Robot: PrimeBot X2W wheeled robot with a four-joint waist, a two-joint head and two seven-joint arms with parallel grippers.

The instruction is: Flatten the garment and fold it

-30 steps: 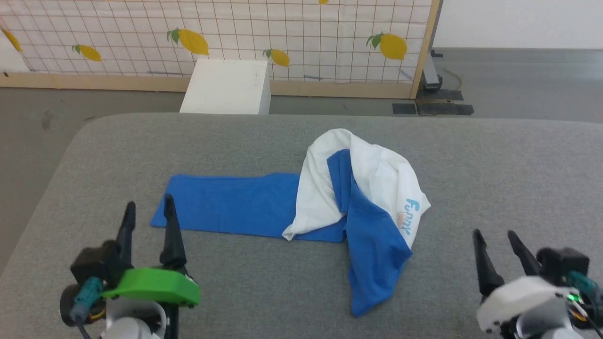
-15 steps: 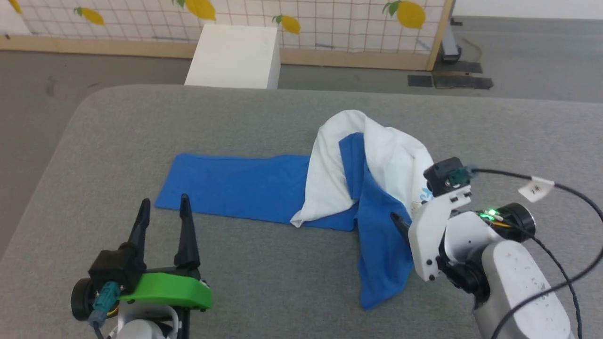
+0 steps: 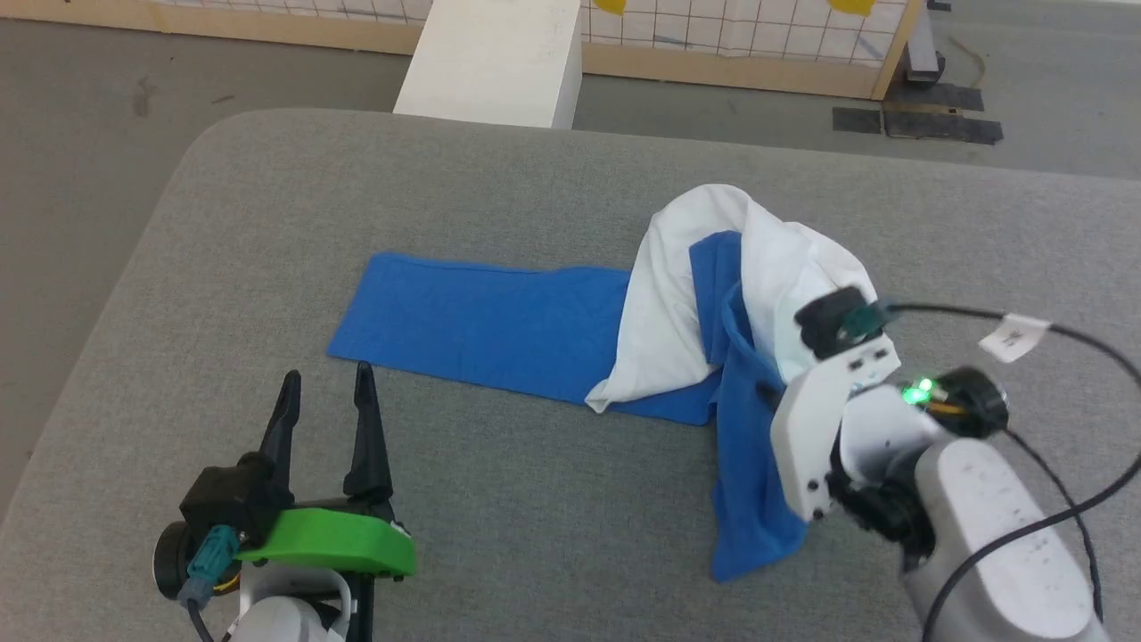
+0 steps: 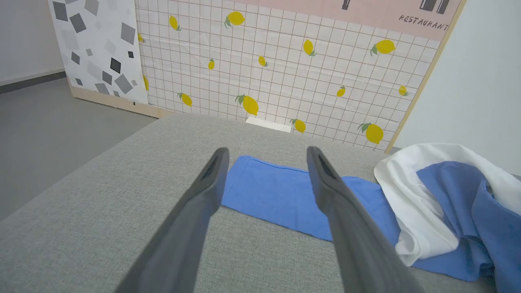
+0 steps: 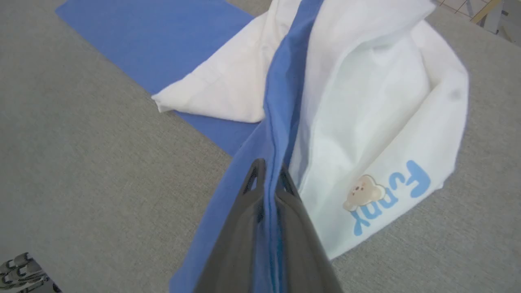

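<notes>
The garment point(image 3: 677, 330), a white and royal-blue T-shirt, lies crumpled on the grey padded table point(image 3: 267, 223); one flat blue part stretches left, a white hump rises at the right. In the right wrist view my right gripper point(image 5: 268, 171) is shut on a raised blue fold of the garment point(image 5: 281, 101), beside white cloth with a bear print. In the head view the right gripper point(image 3: 765, 390) is mostly hidden behind its white wrist. My left gripper point(image 3: 323, 383) stands open over bare table, just short of the blue strip point(image 4: 268, 191), holding nothing point(image 4: 266, 156).
A white box point(image 3: 495, 58) stands on the floor beyond the table's far edge, before a lemon-patterned screen point(image 4: 285, 61). A black cable point(image 3: 1025, 321) with a white tag loops from my right wrist. Grey floor lies to the table's left.
The right arm swung in from the lower right onto the garment and its jaws closed on a blue fold. The head camera tilted down and shifted. The left gripper stayed open.
</notes>
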